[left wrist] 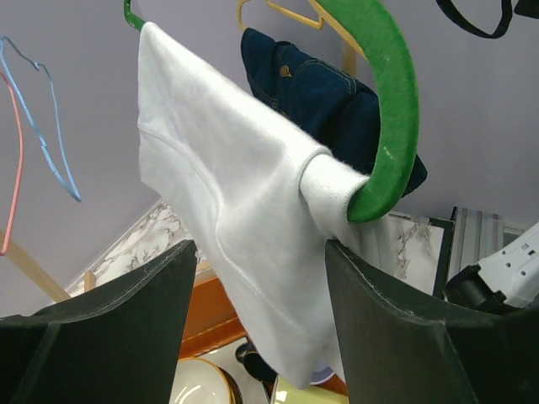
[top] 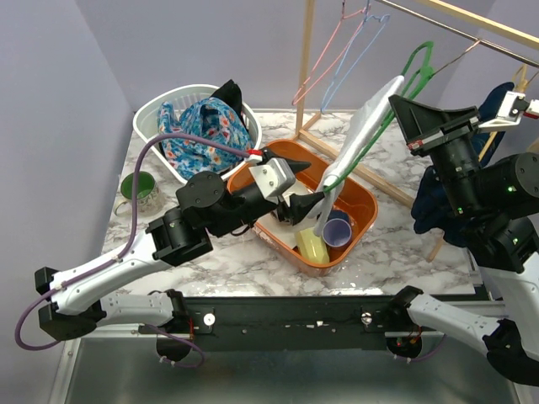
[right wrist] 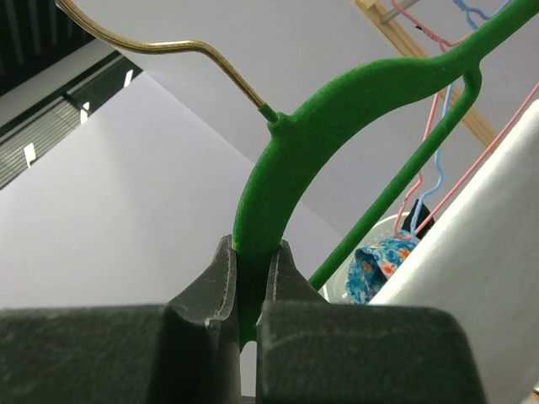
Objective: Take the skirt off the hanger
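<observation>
The white skirt (top: 364, 133) hung draped over the lower arm of a green hanger (top: 418, 61), slanting down from the upper right toward an orange basin (top: 360, 195) on the marble worktop (top: 404, 252). The right tool (top: 397, 108) was pressed together on the hanger's curved top, and the right wrist view showed the green plastic (right wrist: 337, 93) pinched between its two fingers (right wrist: 215, 282), with the skirt's cloth (right wrist: 497, 252) off to the side. The left tool (top: 307, 183) was spread wide at the skirt's lower end. From the left wrist, the skirt (left wrist: 227, 210) dropped between the two dark fingers (left wrist: 126, 328), bunched where it wrapped the hanger's end (left wrist: 392, 109); whether either finger touched the cloth could not be told. A dark blue garment (left wrist: 328, 101) hung behind the hanger. In the basin lay a purple cup (top: 338, 229) and a yellow object (top: 312, 246). A white laundry basket (top: 152, 114) at the far left held flowered cloth (top: 202, 130)
</observation>
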{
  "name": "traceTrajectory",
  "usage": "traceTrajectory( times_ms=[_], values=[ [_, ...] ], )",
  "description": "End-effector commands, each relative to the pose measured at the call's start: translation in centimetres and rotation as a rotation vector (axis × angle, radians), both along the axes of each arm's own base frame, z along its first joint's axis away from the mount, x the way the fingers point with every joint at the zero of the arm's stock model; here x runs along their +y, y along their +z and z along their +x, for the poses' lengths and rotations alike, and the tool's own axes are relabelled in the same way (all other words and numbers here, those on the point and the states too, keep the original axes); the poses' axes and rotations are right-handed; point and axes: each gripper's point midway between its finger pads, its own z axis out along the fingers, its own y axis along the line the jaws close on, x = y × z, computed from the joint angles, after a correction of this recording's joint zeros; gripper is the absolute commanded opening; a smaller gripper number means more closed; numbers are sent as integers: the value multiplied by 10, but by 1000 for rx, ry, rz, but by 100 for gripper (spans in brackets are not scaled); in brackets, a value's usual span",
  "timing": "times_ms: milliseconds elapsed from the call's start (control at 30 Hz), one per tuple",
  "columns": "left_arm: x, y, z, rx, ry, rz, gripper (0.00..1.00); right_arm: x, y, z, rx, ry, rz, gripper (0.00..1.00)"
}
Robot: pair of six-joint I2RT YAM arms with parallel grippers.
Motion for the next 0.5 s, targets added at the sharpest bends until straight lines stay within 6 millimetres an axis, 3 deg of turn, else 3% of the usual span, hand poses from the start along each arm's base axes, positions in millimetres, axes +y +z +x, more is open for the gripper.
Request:
traceTrajectory(
  times_ms=[0, 300, 467],
  values=[
    [-8, -4, 3, 0, 0, -5, 73, -12, 24, -12, -69, -3, 110, 1],
    [-8, -16, 1, -19, -12, 61, 75, -20, 29, -14, -84, -34, 114, 1],
    [8, -16, -5, -38, -10, 76, 79, -25, 38, -19, -102, -38, 116, 1]
  ],
)
